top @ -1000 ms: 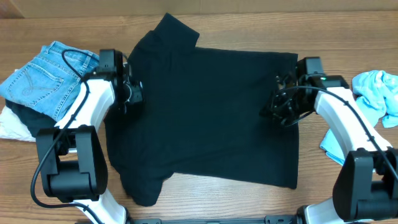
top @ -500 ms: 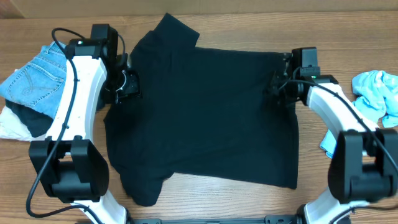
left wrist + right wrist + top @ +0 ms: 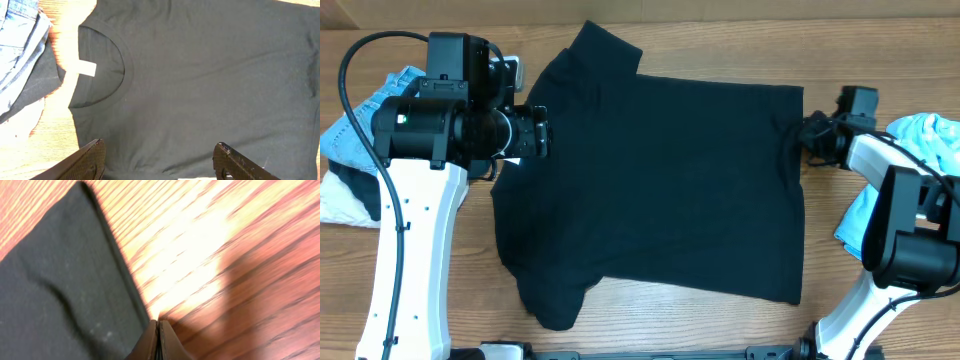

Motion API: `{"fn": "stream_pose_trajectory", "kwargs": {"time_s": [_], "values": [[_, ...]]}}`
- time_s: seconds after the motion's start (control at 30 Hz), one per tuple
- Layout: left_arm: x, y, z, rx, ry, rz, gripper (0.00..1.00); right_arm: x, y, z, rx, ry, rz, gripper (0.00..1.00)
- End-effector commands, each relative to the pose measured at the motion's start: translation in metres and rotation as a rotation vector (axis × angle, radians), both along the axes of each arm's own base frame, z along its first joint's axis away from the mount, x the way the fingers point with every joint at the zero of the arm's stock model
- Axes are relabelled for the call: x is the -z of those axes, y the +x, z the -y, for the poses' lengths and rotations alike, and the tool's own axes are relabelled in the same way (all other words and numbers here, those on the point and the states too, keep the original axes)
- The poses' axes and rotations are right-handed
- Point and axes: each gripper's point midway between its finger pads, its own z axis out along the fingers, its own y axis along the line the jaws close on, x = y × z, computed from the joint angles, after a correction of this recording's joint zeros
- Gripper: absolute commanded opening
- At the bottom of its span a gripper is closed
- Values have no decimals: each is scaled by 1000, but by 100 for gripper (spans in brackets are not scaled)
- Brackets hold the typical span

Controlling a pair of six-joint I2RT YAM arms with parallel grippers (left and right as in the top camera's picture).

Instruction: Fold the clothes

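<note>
Jeans (image 3: 345, 135) left of T-shirt (image 3: 650, 180), cloth (image 3: 925, 135) right

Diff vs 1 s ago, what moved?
The left gripper rose from the neck edge of the T-shirt toward the camera, with its jaws open and empty. The right gripper slid outward off the shirt to its hem and is now shut there; a pinch on the fabric is unclear. The shirt and the light blue cloth are unchanged.

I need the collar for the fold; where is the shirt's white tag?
Left wrist view: the white tag sits upper left, inside the black T-shirt's neckline, right of the blue jeans.
</note>
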Motion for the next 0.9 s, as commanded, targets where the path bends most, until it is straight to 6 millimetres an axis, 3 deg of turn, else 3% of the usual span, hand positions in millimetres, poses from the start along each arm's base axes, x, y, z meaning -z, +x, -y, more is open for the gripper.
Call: {"fn": "stream_pose_trajectory", "kwargs": {"time_s": [0.0, 0.1, 0.23, 0.37, 0.43, 0.53, 0.67, 0.77, 0.87], "values": [[-2, 1, -1, 16, 13, 8, 73, -4, 10, -16, -55, 72, 38, 4], [5, -9, -11, -11, 64, -42, 74, -29, 20, -26, -99, 147, 68, 4], [23, -43, -16, -75, 67, -209, 72, -87, 20, -40, -184, 233, 126, 7], [49, -77, -27, -240, 86, -393, 69, -133, 3, -49, -220, 233, 164, 29], [74, -96, -30, -353, 84, -489, 68, -158, -15, -53, -221, 233, 163, 47], [111, -127, -32, -444, 92, -598, 68, -182, -36, -58, -222, 233, 164, 56], [165, -184, -17, -468, 16, -761, 68, -198, -59, -63, -237, 226, 144, 60], [197, -223, -4, -476, -56, -861, 69, -191, -68, -65, -248, 231, 102, 62], [224, -249, 9, -490, -130, -936, 71, -189, -72, -65, -245, 228, 85, 62]]}}
